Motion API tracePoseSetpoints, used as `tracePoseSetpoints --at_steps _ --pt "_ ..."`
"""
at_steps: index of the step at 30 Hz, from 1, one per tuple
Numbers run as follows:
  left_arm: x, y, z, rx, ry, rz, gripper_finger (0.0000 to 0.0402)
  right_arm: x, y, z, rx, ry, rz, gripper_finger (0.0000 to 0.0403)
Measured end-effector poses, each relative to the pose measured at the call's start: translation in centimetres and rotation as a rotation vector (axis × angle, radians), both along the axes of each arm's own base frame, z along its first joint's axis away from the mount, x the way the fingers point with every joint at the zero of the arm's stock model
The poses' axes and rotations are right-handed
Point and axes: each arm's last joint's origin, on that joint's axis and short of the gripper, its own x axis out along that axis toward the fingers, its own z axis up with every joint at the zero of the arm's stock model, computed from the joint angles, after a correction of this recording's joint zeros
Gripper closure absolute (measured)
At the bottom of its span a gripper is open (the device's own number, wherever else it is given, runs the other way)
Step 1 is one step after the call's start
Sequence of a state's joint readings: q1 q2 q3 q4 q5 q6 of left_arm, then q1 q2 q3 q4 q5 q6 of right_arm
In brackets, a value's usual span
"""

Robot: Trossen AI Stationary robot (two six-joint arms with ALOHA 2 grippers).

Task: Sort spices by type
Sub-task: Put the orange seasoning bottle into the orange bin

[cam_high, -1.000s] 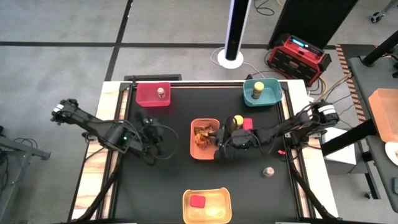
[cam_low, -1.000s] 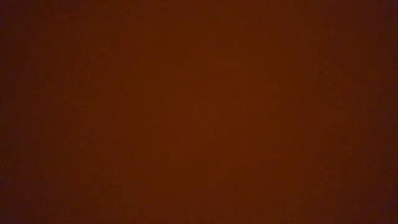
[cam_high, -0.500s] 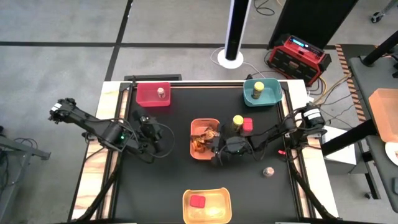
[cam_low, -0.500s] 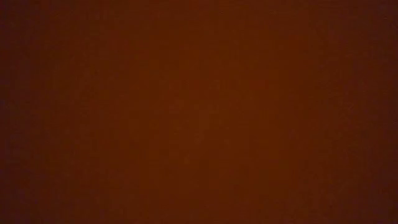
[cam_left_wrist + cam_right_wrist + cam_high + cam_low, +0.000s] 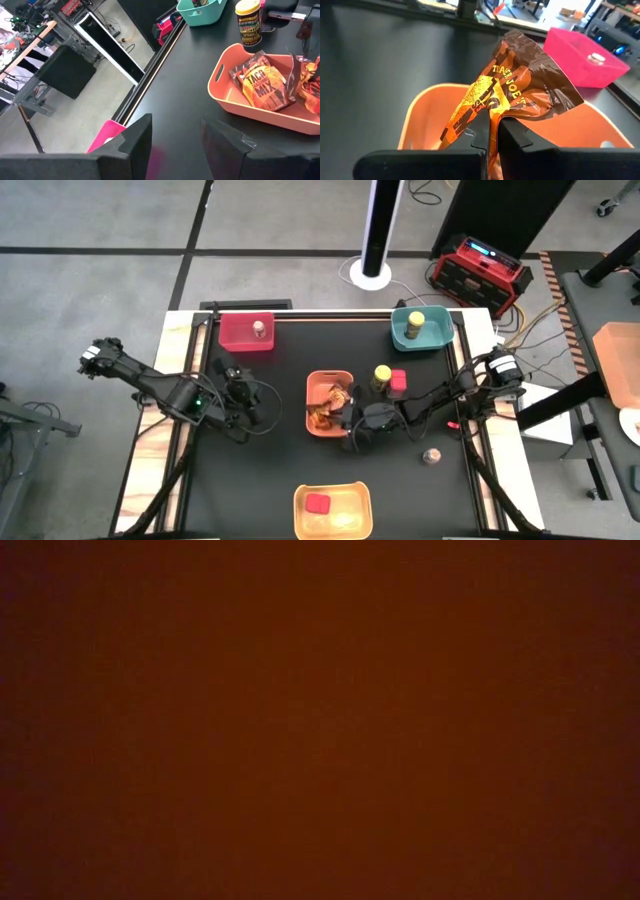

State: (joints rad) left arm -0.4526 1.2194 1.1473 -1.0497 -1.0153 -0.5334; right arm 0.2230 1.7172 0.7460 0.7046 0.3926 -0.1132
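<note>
An orange bin (image 5: 322,385) stands mid-table with one printed packet (image 5: 262,82) lying flat in it. My right gripper (image 5: 344,413) is at the bin's right-near corner, shut on a second orange-brown packet (image 5: 512,82). A yellow-lidded jar (image 5: 382,377) and a red cube box (image 5: 398,380) stand upright just right of the bin. A tiny silver-lidded jar (image 5: 432,456) stands alone near the table's right edge. My left gripper (image 5: 177,145) waits open to the left of the bin, holding nothing. The low view shows only dark red. My right gripper pinches the packet's lower edge (image 5: 489,116) between its two fingers (image 5: 512,134). The fingers come at it about level, from the table's right. The packet stands upright above them, crumpled, over the bin's inside. Whether its bottom touches the bin, I cannot tell.
A red bin (image 5: 246,331) at the far left holds a silver-lidded jar (image 5: 259,329). A teal bin (image 5: 421,327) at the far right holds a yellow-lidded jar (image 5: 413,327). A yellow bin (image 5: 332,510) at the near edge holds a red cube box (image 5: 318,503).
My right arm has swung a little toward the table's near edge, so that the yellow-lidded jar and the red cube box beside the orange bin show fully. Its gripper stays at the bin's right side.
</note>
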Motion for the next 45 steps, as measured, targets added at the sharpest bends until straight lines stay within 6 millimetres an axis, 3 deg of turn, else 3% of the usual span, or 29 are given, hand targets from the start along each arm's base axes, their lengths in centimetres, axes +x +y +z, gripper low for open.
tracePoseSetpoints --at_steps 7,17,24,32,45 --pt "0.0 0.0 0.0 0.000 0.000 0.000 0.0254 -0.2 0.0 -0.4 -0.001 0.041 0.002 0.0379" --pt "0.0 0.0 0.0 -0.001 -0.002 0.000 0.0254 -0.4 1.1 -0.4 -0.060 0.050 0.053 0.0273" --pt "0.0 0.0 0.0 -0.002 -0.003 -0.001 0.0254 -0.7 1.4 0.3 -0.083 0.040 0.023 0.0229" --pt "0.0 0.0 0.1 -0.005 -0.002 -0.002 0.0254 -1.7 1.0 2.6 -0.092 0.053 -0.011 0.0207" --pt "0.1 -0.1 0.1 -0.016 -0.009 -0.003 0.0254 -4.8 0.7 7.6 0.004 0.027 -0.027 0.0215"
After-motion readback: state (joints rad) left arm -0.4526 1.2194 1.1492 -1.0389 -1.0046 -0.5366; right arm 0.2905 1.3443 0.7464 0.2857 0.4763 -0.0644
